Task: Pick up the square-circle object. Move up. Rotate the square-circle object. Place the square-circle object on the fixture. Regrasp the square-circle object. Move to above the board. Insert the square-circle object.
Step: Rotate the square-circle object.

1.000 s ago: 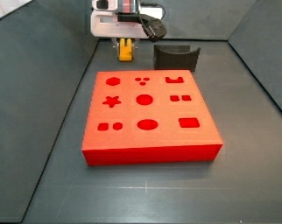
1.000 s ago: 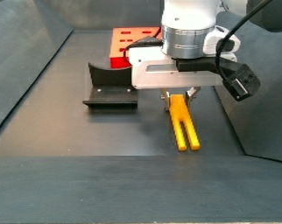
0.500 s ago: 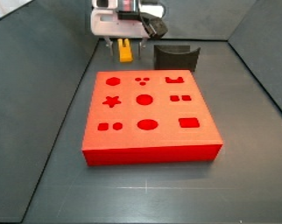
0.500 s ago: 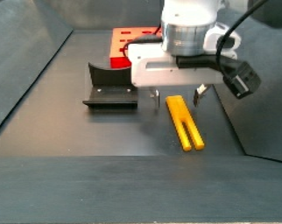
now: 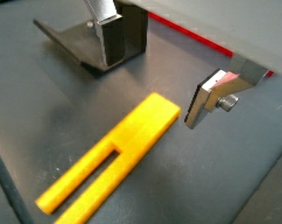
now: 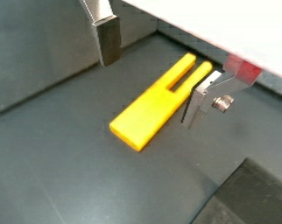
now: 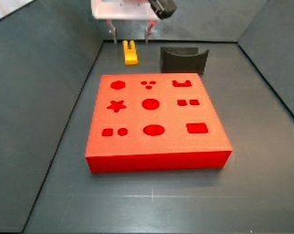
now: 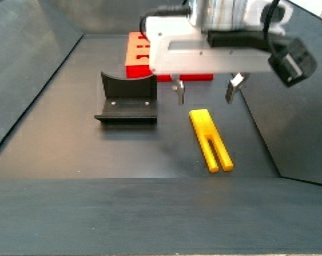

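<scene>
Two flat silver fingers with dark pads are what your gripper (image 8: pixel 205 91) is showing right now, and they are standing spread apart with nothing between them. You are looking at a released gripper hanging above the dark floor, clear of the square-circle object (image 8: pixel 211 139), a small yellow-orange bar with a long slot cut into one end. In both wrist views one finger (image 5: pixel 106 35) is sitting to one side of the bar and the other finger (image 6: pixel 203 99) to the opposite side, and neither pad is touching the yellow piece (image 5: pixel 112 155). The bar is lying flat on the floor, its slotted end pointing away from the gripper's mount in a side view and its solid end sitting under the open gap.

You are also seeing the fixture (image 8: pixel 125 99), a dark grey-black L-shaped bracket on a base plate, standing on the floor just beside the bar and apart from it. In a side view the fixture (image 7: pixel 183 59) is sitting near the far edge of the board (image 7: pixel 156 123), a large flat red slab with darker shaped holes in its top, and the yellow bar (image 7: pixel 130 53) is lying beyond that same edge, under the gripper (image 7: pixel 130 34).
</scene>
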Robot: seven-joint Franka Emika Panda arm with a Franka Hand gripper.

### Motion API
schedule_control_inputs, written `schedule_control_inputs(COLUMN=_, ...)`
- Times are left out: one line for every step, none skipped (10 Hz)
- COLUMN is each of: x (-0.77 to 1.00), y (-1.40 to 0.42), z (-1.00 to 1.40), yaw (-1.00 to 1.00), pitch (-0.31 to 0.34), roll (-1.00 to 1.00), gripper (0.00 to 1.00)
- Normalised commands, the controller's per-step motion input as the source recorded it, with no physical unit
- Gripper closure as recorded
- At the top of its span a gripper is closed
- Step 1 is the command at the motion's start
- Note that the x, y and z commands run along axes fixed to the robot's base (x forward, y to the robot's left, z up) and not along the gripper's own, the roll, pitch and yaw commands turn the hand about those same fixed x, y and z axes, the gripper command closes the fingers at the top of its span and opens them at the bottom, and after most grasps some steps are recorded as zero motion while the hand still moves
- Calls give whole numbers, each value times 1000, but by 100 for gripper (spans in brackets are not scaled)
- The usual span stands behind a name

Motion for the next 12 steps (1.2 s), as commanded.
schedule_control_inputs(x=-29, y=-1, z=1000, yaw=-1, pitch=102, roll=113, gripper=0)
schedule_control_inputs(x=-27, y=-7, z=843, yaw=13, pitch=106, roll=131, gripper=0)
schedule_control_inputs(x=-24, y=-5, z=765, yaw=11, pitch=106, roll=131, gripper=0)
schedule_control_inputs(x=0, y=0, z=0, yaw=1000, pitch=0, roll=0, gripper=0)
schedule_control_inputs(x=-2, y=-2, z=-127, yaw=1000, pitch=0, roll=0, gripper=0)
schedule_control_inputs(x=0, y=-2, z=-275, yaw=1000, pitch=1, roll=2, gripper=0)
schedule_control_inputs(x=36, y=0, z=-232, yaw=1000, pitch=0, roll=2, gripper=0)
schedule_control_inputs(x=35, y=-1, z=-148, yaw=1000, pitch=-1, roll=1, gripper=0)
schedule_control_inputs(x=31, y=1, z=-85, yaw=1000, pitch=-1, roll=-1, gripper=0)
schedule_control_inputs(x=28, y=3, z=-58, yaw=1000, pitch=-1, roll=-1, gripper=0)
schedule_control_inputs(x=29, y=3, z=-54, yaw=1000, pitch=-1, roll=-1, gripper=0)
schedule_control_inputs(x=30, y=3, z=-51, yaw=1000, pitch=-1, roll=-1, gripper=0)
